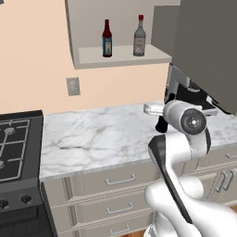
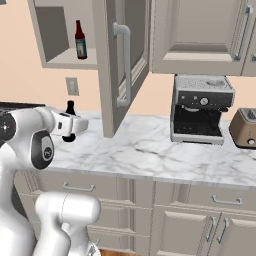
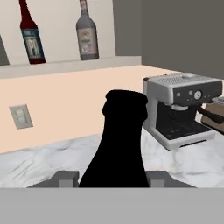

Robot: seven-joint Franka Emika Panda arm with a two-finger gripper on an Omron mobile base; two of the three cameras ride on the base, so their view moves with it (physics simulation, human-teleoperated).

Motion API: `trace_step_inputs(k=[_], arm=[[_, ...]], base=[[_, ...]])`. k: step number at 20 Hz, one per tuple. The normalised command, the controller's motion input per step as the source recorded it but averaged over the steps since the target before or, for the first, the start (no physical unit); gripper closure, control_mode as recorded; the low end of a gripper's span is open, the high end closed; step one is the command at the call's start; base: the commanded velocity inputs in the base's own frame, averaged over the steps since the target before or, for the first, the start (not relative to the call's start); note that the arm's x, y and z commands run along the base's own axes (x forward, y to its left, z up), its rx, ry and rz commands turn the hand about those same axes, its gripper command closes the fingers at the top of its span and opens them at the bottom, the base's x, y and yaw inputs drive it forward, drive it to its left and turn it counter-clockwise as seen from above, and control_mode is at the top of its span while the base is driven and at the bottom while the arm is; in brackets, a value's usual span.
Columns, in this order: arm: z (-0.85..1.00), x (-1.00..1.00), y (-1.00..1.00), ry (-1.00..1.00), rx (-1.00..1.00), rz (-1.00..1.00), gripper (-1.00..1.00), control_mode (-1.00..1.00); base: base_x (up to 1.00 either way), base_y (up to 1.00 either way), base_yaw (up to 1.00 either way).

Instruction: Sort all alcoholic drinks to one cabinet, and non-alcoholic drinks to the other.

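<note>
In the hand view, the black cola bottle (image 3: pixel 119 144) is cut off at 6 o'clock by the grey band; its label is hidden. In the left base view, the arm covers most of this bottle (image 1: pixel 161 124). Pincer (image 3: pixel 113 178) finger contact is not discernible. The toaster (image 2: pixel 245 127) is cropped at 3 o'clock.

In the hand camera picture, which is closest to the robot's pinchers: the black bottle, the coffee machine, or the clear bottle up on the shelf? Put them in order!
1. The black cola bottle, right between the fingers of the gripper.
2. The coffee machine, on the counter to the right, behind the bottle.
3. The clear bottle, up on the wall cabinet shelf, farthest back.
</note>
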Motion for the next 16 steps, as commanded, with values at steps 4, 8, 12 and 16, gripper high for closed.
trace_step_inputs(k=[4,8,12,16], arm=[[0.02,-0.35,0.01,0.12,-0.02,0.01,1.00,-1.00],[0.00,-0.18,0.00,0.03,0.00,0.00,1.00,-1.00],[0.00,-0.09,0.00,0.00,0.00,0.00,1.00,1.00],[0.00,0.00,0.00,0.00,0.00,0.00,1.00,1.00]], base=[[0.00,0.00,0.00],[0.00,0.00,0.00],[-0.29,0.00,0.00],[-1.00,0.00,0.00]])
